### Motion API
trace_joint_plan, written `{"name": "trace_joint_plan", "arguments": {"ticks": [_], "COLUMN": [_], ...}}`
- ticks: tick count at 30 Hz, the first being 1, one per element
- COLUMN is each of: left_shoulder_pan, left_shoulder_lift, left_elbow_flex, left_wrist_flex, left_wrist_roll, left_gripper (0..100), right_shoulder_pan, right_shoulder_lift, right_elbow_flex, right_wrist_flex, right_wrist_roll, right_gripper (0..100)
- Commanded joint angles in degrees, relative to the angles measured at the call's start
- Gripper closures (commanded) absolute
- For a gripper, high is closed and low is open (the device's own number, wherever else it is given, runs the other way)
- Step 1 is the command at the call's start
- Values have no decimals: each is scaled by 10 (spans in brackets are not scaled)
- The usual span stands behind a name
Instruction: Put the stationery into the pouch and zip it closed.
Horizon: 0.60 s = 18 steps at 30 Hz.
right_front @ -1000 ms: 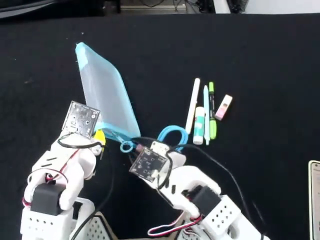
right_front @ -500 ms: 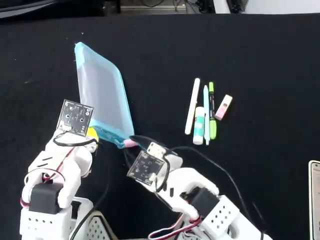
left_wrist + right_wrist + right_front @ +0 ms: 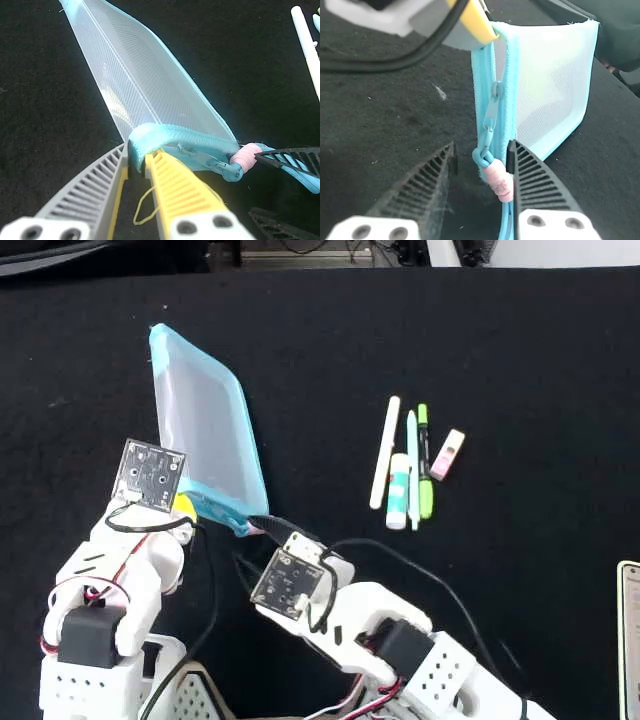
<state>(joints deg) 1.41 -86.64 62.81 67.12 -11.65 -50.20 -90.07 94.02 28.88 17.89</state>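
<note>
At the pouch's zippered end, the short edge nearest the arm bases, both grippers meet. The pouch [image 3: 205, 430] is translucent with a light blue border and is held upright over the black table [image 3: 520, 360], its long side running away from the arms. The left gripper [image 3: 137, 155] is clenched on one corner of that zippered edge, the blue trim pinched between its grey and yellow fingers [image 3: 170, 185]. The right gripper [image 3: 480, 150] sits at the opposite corner of the same edge, jaws released and apart. The zipper pull [image 3: 490, 120] hangs along the zip line, and its ring drops into the gap between the black fingers. A pink bead [image 3: 500, 182] hangs just below the ring, close against one finger; contact not clear. A blue cord [image 3: 506, 220] trails off from the bead. The stationery lies in a loose cluster well apart from the pouch, off its long side and outside it: white pen [image 3: 384, 452], light blue pen [image 3: 412, 465], green highlighter [image 3: 424, 465], glue stick [image 3: 398, 505] and, farthest from the pouch, a pink eraser [image 3: 447, 454]. The pens lie roughly parallel and side by side, with the glue stick at their end nearer the arms.
</note>
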Motion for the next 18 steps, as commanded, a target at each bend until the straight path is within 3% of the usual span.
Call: {"name": "trace_joint_plan", "arguments": {"ticks": [1,7,18], "left_shoulder_pan": [-1,-1,-1], "left_shoulder_lift": [-2,-2,-2], "left_elbow_flex": [-11,-11,-11], "left_wrist_flex": [-11,-11,-11], "left_wrist_roll": [4,4,4], "left_gripper": [970,970,970], "right_shoulder_pan": [-11,-11,-11], "right_shoulder_lift": [-4,-4,47], "right_elbow_flex": [-4,-8,-38], "right_wrist_flex": [-16,-17,-13], "right_wrist_roll": [-7,-44,-47], "right_gripper": [840,840,841]}}
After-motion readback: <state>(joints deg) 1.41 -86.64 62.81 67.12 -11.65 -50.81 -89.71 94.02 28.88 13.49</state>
